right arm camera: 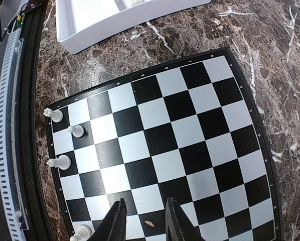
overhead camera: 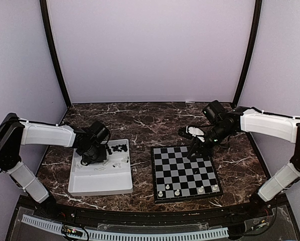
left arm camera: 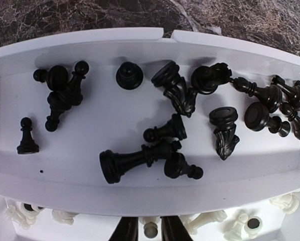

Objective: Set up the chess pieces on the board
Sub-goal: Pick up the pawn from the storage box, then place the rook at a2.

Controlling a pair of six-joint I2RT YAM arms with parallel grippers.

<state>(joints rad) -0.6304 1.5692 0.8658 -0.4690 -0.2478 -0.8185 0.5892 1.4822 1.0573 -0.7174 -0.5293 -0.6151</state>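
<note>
The board [overhead camera: 182, 170] lies right of centre, and several white chess pieces [overhead camera: 177, 192] stand along its near edge. They also show at the left of the right wrist view [right arm camera: 59, 161]. My right gripper [overhead camera: 195, 150] hovers open and empty over the board [right arm camera: 190, 125], fingers apart [right arm camera: 145, 201]. Several black pieces [left arm camera: 140, 160] lie toppled in the tray's far compartment, and white ones [left arm camera: 210, 218] lie in the middle compartment. My left gripper [left arm camera: 146, 221] is low in the tray [overhead camera: 92, 150], its fingers closing around a white pawn [left arm camera: 150, 230].
The white plastic tray [overhead camera: 100, 188] sits left of the board, with a raised divider wall [left arm camera: 140, 188] between its compartments. A small tan speck [right arm camera: 149, 223] lies on the board under my right gripper. Dark marble table all round; a cable rail runs along the near edge [right arm camera: 12, 150].
</note>
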